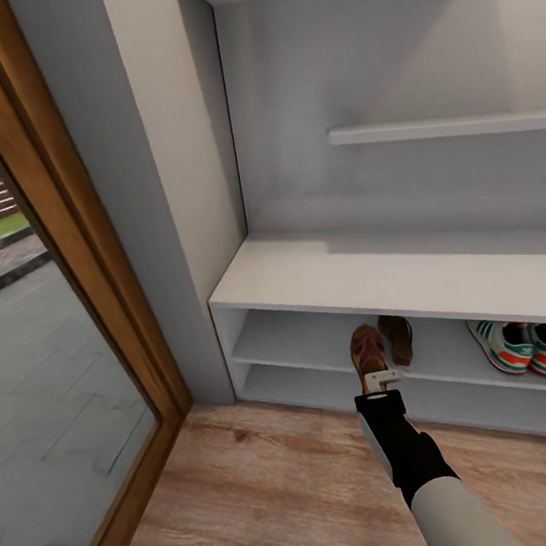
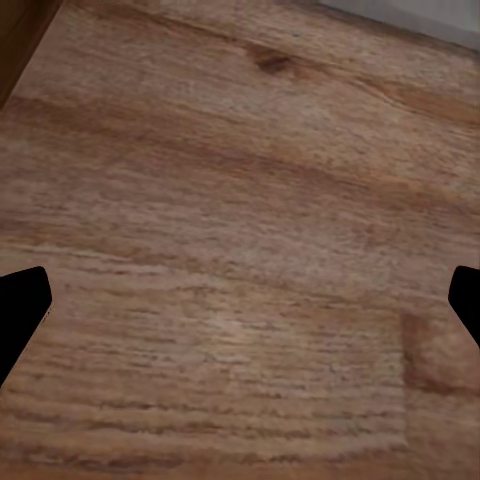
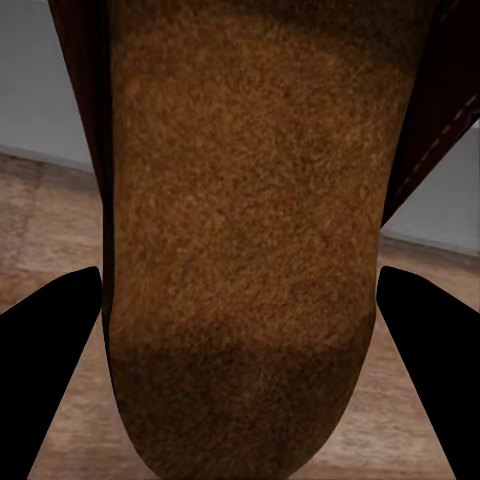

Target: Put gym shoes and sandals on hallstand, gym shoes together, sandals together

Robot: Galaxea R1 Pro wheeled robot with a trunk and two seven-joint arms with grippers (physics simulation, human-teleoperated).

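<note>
Last sandal going in beside its mate on the rack's upper compartment.

Your right gripper [image 1: 381,377] is clenched on the near sandal [image 1: 368,351], heel end toward you, its long axis running 12 to 6 into the hallstand [image 1: 393,280]. The second sandal [image 1: 397,338] already lies on that shelf, just beside it at 1 o'clock. The two gym shoes [image 1: 520,346] sit side by side on the same shelf, well off at 3 o'clock. Your left gripper [image 2: 240,300] hangs spread over bare corridor floor [image 1: 271,477] at 7 o'clock, grasping nothing. The glass door [image 1: 39,376] stands at 9 o'clock, so room is tight on the left only.
</note>
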